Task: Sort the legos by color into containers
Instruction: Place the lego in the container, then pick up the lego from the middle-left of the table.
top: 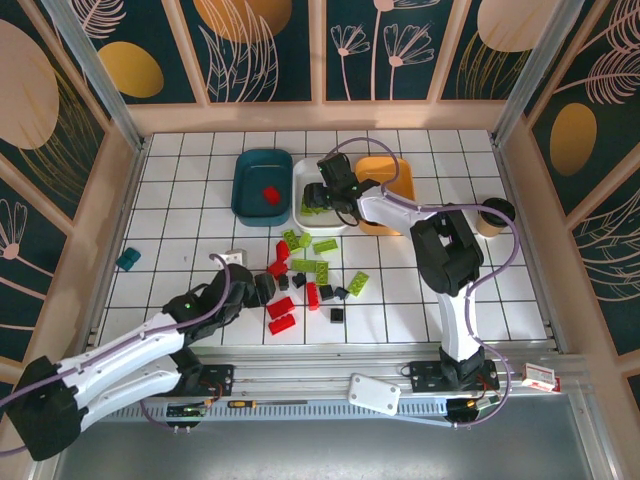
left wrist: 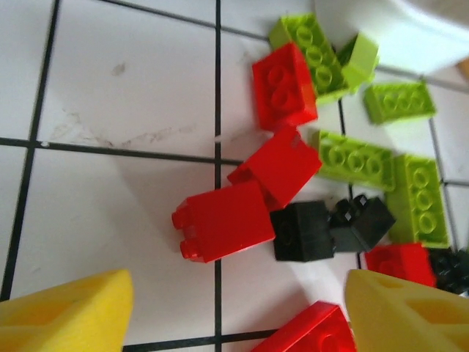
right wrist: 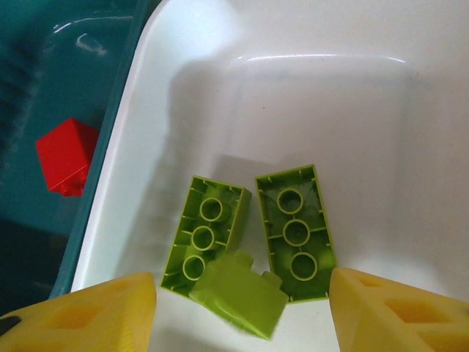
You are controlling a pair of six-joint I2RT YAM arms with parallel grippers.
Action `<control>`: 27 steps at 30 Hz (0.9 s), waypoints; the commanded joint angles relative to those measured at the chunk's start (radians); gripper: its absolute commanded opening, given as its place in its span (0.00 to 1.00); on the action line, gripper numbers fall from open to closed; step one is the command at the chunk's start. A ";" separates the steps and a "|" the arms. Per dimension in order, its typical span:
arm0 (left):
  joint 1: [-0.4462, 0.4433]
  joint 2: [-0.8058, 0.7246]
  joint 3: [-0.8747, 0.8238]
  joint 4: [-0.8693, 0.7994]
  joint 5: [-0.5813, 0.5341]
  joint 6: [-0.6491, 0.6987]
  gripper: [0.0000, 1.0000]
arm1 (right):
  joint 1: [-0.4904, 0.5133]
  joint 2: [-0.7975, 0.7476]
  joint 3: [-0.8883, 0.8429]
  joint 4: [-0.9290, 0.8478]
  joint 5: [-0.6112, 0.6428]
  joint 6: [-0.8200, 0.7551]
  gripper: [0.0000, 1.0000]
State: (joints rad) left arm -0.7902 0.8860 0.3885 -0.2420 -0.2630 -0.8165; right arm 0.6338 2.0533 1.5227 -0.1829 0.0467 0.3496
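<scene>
Two arms over a white tiled table (top: 180, 210), the legos (left wrist: 223, 220) partly sorted.
A lone teal block (top: 128, 260) sits far left with bare tiles around it. The left gripper (left wrist: 239, 277) hangs over the loose red, lime and black pile, fingers spread and holding nothing. The dark teal tray (top: 245, 175) holds one red brick (right wrist: 67, 155). Beside it, the white tray (right wrist: 124, 169) holds three lime bricks (right wrist: 293, 227); the right gripper (right wrist: 242, 277) is above them, fingers apart and empty. That arm partly covers the orange tray (top: 400, 172). A tan cup (top: 494, 216) stands near the right wall.
</scene>
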 commanded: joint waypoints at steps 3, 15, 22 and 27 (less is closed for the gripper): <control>0.006 0.149 0.028 0.062 0.049 0.049 0.72 | -0.001 -0.106 -0.073 0.037 -0.019 0.017 0.64; 0.017 0.349 0.101 0.112 -0.014 0.082 0.71 | 0.000 -0.266 -0.250 0.100 -0.017 0.035 0.64; 0.061 0.425 0.090 0.178 0.001 0.091 0.63 | 0.000 -0.296 -0.281 0.106 -0.011 0.035 0.64; 0.066 0.445 0.097 0.209 0.018 0.102 0.55 | -0.001 -0.311 -0.300 0.113 -0.011 0.037 0.64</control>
State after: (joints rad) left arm -0.7311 1.3220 0.4808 -0.0677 -0.2440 -0.7315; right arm 0.6338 1.7863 1.2392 -0.1005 0.0280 0.3733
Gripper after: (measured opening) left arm 0.559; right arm 0.639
